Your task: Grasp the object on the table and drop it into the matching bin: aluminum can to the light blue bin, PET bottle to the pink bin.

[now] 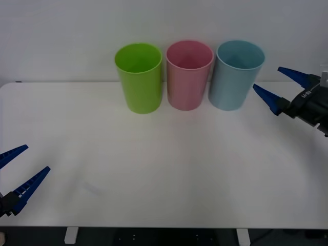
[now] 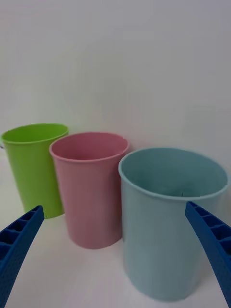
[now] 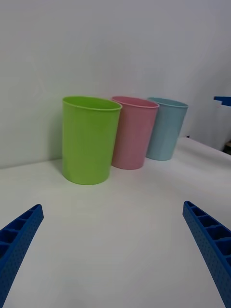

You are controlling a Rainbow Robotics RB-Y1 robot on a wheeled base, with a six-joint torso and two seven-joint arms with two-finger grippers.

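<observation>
Beside the light blue bin point(image 1: 237, 75), on its right and level with its upper half, the right gripper point(image 1: 273, 87) is held with its blue fingers spread wide and nothing between them. From the right wrist view the light blue bin point(image 2: 171, 226) is seen nearest, with its open mouth just below and ahead of the fingers. This pose is judged to suit a release over the rim. What can be seen of the bin's inside is bare wall, and its bottom is hidden, so it cannot be told whether the can already lies inside. No can is seen on the table point(image 1: 164, 169), so neither its place nor the direction of its long axis can be stated.

The pink bin point(image 1: 189, 75) stands touching or nearly touching the light blue bin on its left, and a lime green bin point(image 1: 139, 77) stands beyond the pink one. All three are upright with mouths open upward, in a row along the table's far edge against the wall, presumably so that the near surface is left free for grasping.

Well away from the light blue bin, at the near left corner of the table, the left gripper point(image 1: 15, 177) is parked high with its fingers likewise parted and empty, facing the row of bins.
</observation>
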